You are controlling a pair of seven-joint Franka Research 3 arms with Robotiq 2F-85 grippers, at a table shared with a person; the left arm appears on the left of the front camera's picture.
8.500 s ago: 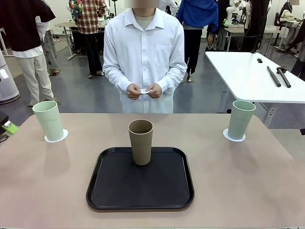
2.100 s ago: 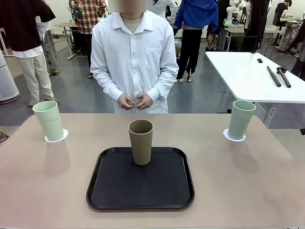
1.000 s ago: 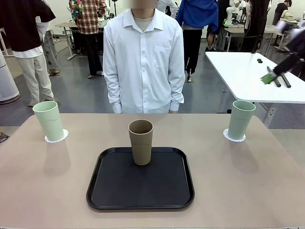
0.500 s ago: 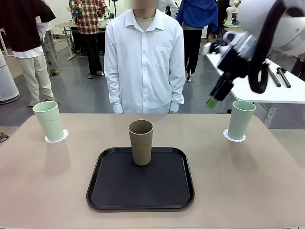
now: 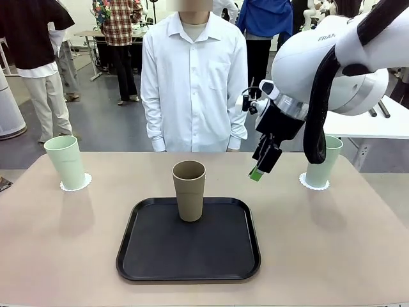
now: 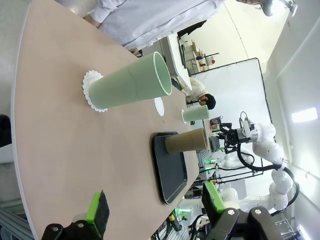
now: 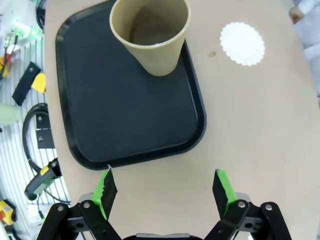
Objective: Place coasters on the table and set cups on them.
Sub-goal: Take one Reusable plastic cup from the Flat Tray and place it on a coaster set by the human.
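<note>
Coasters (image 5: 75,184) lie under the two mint cups (image 5: 66,161) at the far left and far right of the table (image 5: 332,249), while the tan cup (image 5: 189,190) stands upright on the black tray (image 5: 211,256) and a third coaster (image 7: 242,43) lies bare on the table close to the tray, apart from it. The right gripper (image 5: 261,165) hangs above the table to the right of the tan cup, fingers spread wide with nothing between them; the left gripper (image 6: 152,200), at the table's left end, is likewise spread and empty
</note>
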